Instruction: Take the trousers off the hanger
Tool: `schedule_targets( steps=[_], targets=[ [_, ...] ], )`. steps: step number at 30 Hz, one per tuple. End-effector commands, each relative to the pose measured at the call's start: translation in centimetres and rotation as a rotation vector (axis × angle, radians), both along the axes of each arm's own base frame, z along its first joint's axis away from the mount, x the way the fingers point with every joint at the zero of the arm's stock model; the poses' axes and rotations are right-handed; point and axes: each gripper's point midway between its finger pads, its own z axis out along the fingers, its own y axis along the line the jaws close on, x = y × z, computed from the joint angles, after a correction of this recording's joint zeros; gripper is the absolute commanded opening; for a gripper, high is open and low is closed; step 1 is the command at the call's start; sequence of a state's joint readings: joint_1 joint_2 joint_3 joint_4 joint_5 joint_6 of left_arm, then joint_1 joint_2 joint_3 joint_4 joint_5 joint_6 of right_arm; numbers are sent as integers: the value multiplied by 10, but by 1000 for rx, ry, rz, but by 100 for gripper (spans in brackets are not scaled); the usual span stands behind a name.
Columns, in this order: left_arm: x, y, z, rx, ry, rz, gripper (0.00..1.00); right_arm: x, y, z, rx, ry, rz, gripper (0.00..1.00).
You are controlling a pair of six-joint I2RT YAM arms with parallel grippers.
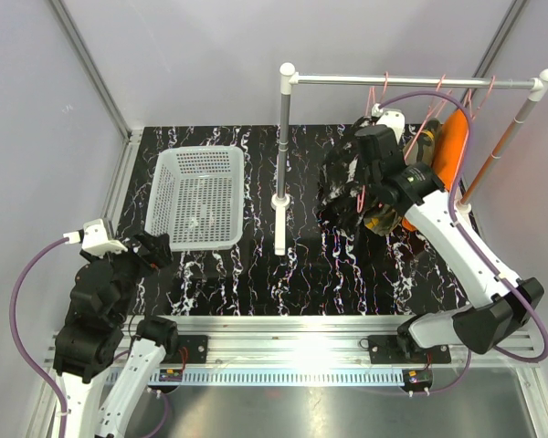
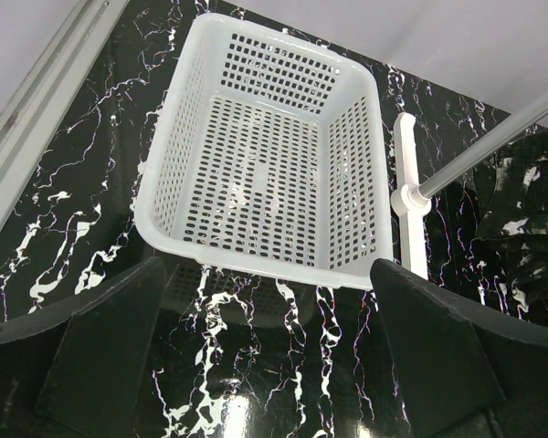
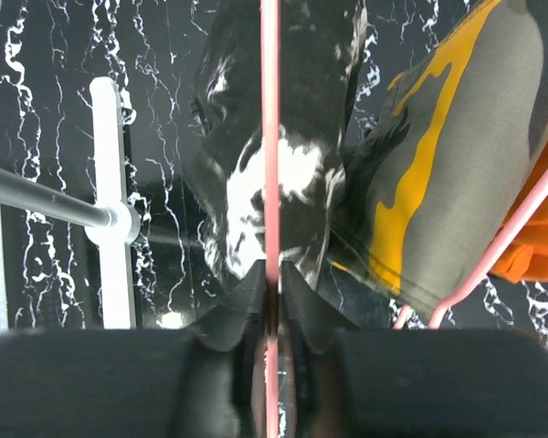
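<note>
The black trousers with white splotches (image 1: 341, 187) hang on a pink hanger (image 1: 359, 199) low beside the rail stand; in the right wrist view they (image 3: 297, 173) hang behind the hanger wire (image 3: 270, 137). My right gripper (image 1: 365, 182) (image 3: 271, 278) is shut on that wire. The camouflage trousers (image 1: 384, 219) (image 3: 457, 155) and the orange trousers (image 1: 450, 146) (image 3: 539, 246) hang just right of it on other pink hangers (image 3: 502, 237). My left gripper (image 1: 155, 248) (image 2: 269, 301) is open and empty, just in front of the basket.
A white perforated basket (image 1: 198, 196) (image 2: 265, 265) stands at the left of the black marbled table. A metal rail (image 1: 411, 82) on grey posts (image 1: 281, 173) (image 2: 406, 210) spans the back right. Grey walls close in both sides.
</note>
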State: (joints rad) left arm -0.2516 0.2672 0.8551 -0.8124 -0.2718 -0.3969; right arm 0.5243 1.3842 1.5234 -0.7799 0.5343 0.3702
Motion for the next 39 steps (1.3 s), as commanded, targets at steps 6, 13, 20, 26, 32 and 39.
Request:
schedule_targets(
  steps=[6,13,20,26,32,39],
  targets=[
    [3,-5,11,-17,-59,-23,99,13,-1,4,53,-86,42,20],
    [4,-5,11,-15,-56,-27,99,15,-3,4,46,-96,53,16],
    [3,-5,13,-15,-62,-27,99,10,-3,23,42,-166,122,0],
    [3,-10,17,-10,-63,-54,99,1,-8,72,20,-257,159,0],
    [6,-11,16,-8,-56,-61,99,-9,-11,130,43,-391,181,0],
    [6,-11,18,-7,-57,-61,99,-18,-14,163,60,-478,196,0]
  ],
)
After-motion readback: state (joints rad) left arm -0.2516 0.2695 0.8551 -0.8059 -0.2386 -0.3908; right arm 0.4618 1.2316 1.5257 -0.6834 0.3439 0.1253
